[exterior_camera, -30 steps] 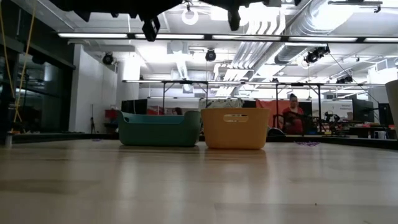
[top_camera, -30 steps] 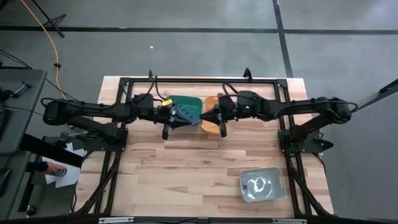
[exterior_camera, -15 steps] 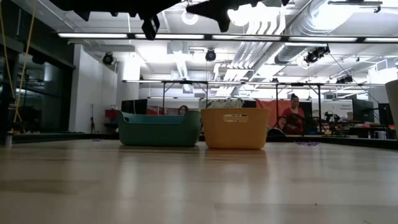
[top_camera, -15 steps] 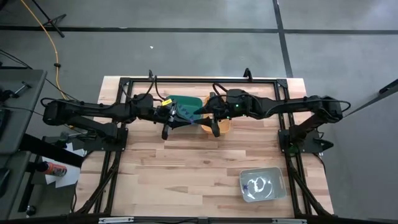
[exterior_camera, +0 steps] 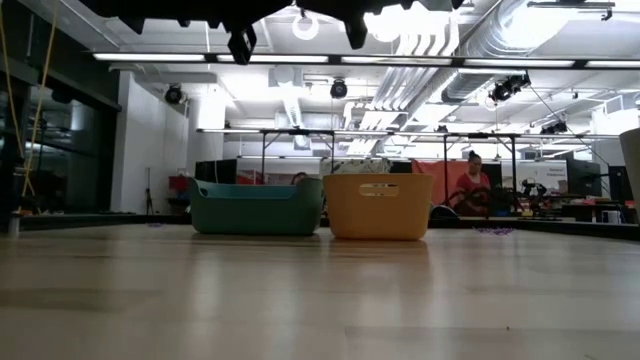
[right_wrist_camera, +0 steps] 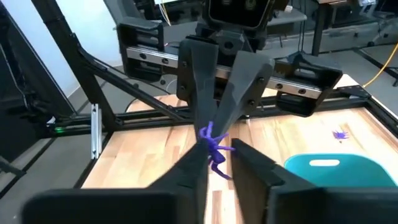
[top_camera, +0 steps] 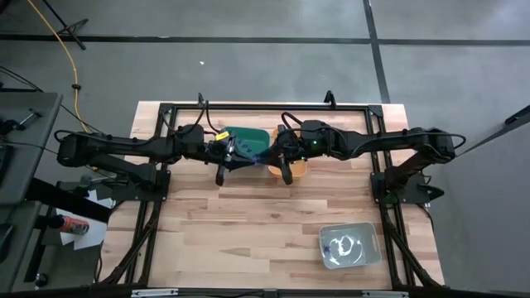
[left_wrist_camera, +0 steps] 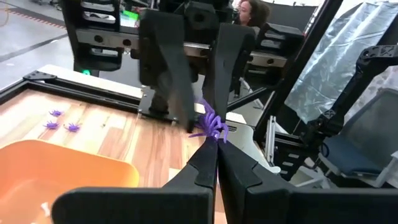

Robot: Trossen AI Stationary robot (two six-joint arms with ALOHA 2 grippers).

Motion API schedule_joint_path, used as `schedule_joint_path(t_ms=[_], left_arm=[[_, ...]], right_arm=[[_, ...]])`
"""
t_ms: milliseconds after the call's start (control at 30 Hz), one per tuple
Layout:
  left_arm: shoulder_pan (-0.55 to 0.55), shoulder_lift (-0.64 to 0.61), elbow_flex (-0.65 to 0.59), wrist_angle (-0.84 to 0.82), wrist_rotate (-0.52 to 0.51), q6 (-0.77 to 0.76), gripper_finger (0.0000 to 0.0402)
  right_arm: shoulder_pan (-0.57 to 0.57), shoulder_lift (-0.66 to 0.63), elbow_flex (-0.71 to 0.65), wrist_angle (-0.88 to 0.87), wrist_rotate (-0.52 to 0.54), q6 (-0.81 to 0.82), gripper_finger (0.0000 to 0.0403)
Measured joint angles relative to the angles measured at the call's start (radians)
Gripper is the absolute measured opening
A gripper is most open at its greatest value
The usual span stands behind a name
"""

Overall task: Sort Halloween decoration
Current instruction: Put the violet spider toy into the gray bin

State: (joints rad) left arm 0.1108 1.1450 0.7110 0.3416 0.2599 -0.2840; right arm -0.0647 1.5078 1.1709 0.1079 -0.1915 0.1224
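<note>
Above the far middle of the wooden table (top_camera: pixel 248 232), both grippers meet over the teal plastic bin (top_camera: pixel 248 142) and the orange plastic bin (exterior_camera: pixel 378 207) standing side by side. Left gripper (left_wrist_camera: pixel 216 142) has its fingers closed on a small purple spider-shaped trinket (left_wrist_camera: pixel 210 125). Right gripper (right_wrist_camera: pixel 219 149) faces it with its fingertips at the same trinket, slightly apart; whether they grip it cannot be told. More purple trinkets (left_wrist_camera: pixel 61 121) lie on the table boards to the left and right of the bins. A grey plastic bin (top_camera: pixel 349 246) holding whitish pieces sits near the table's front right.
</note>
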Motion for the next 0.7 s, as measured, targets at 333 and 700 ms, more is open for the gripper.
schedule_joint_path(t_ms=[333, 700], left_arm=[[0.000, 0.000, 0.000, -0.004, -0.003, -0.001, 0.0008], [0.122, -0.154, 0.143, -0.692, -0.048, 0.146, 0.0097]], right_arm=[[0.000, 0.000, 0.000, -0.001, -0.044, 0.003, 0.0011], [-0.067, -0.121, -0.002, -0.268, -0.039, -0.059, 0.0002]])
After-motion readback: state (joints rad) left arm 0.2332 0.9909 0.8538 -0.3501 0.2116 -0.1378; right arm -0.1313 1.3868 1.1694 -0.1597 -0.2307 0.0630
